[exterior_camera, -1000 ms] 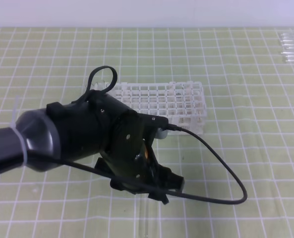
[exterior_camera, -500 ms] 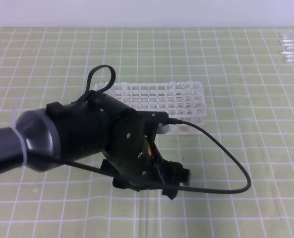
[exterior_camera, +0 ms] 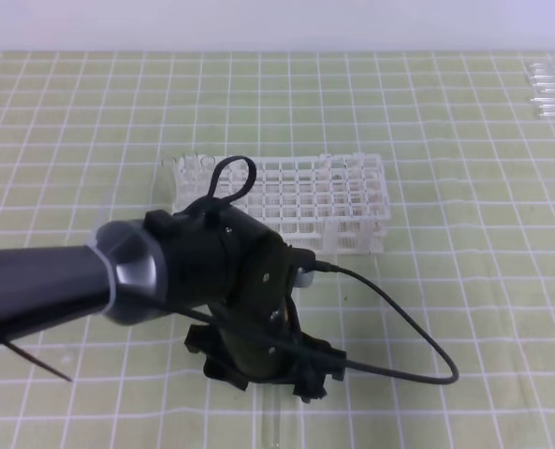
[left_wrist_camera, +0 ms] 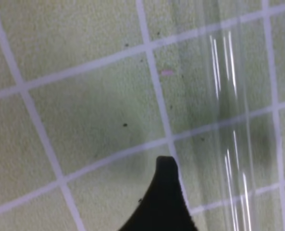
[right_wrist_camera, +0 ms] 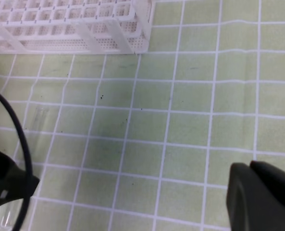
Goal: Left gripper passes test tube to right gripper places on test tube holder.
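Note:
My left gripper (exterior_camera: 272, 382) points down at the mat in front of the test tube holder (exterior_camera: 300, 195), a white lattice rack. A clear test tube (exterior_camera: 275, 428) lies flat on the mat just under it. In the left wrist view one black fingertip (left_wrist_camera: 167, 192) hovers close over the mat with the test tube (left_wrist_camera: 231, 125) lying just to its right, not gripped; the other finger is out of frame, so the jaws stand wide open. My right gripper (right_wrist_camera: 252, 169) is shut and empty over bare mat, right of the tube (right_wrist_camera: 36, 120) and the holder (right_wrist_camera: 84, 24).
Several more clear tubes (exterior_camera: 548, 89) lie at the far right edge of the green gridded mat (exterior_camera: 464, 281). The left arm's black cable (exterior_camera: 408, 327) loops out to the right over the mat in front of the rack.
The left arm has swung down and toward the front, uncovering the rack's left end. Its gripper now sits lower over the lying tube. The right gripper's view gives no earlier frame.

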Robot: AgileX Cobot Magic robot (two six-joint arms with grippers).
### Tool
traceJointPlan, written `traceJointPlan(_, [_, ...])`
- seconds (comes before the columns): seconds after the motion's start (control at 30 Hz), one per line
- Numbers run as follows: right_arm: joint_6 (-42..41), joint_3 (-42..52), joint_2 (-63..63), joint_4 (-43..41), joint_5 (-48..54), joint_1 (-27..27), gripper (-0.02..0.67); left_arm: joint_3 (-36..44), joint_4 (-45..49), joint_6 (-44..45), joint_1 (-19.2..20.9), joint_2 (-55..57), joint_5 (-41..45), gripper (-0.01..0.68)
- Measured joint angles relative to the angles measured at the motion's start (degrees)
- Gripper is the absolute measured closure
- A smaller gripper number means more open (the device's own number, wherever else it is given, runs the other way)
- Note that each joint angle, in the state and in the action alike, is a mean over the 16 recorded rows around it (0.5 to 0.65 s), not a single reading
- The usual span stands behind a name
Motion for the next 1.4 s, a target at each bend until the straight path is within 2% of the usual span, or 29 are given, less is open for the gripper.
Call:
traceJointPlan(0.17, [0.0, 0.0, 0.0, 0.0, 0.0, 0.0, 0.665, -0.02, 0.28, 0.03, 0.0, 1.47, -0.61, 0.143])
traceJointPlan(0.37, [0.0, 0.0, 0.0, 0.0, 0.0, 0.0, 0.665, -0.04, 0.97, 0.13, 0.0, 2.57, -1.09, 0.198])
traceJointPlan(1.03, [0.0, 0.0, 0.0, 0.0, 0.0, 0.0, 0.665, -0.05, 3.74, 1.25, -0.02, 3.44, 1.3, 0.545])
traceJointPlan(1.2, [0.0, 0.0, 0.0, 0.0, 0.0, 0.0, 0.665, -0.05, 4.72, 2.1, -0.03, 3.56, 2.72, 0.609])
traceJointPlan(1.4, [0.0, 0.0, 0.0, 0.0, 0.04, 0.0, 0.665, -0.02, 5.93, 3.73, -0.01, 3.38, 4.39, 0.652])
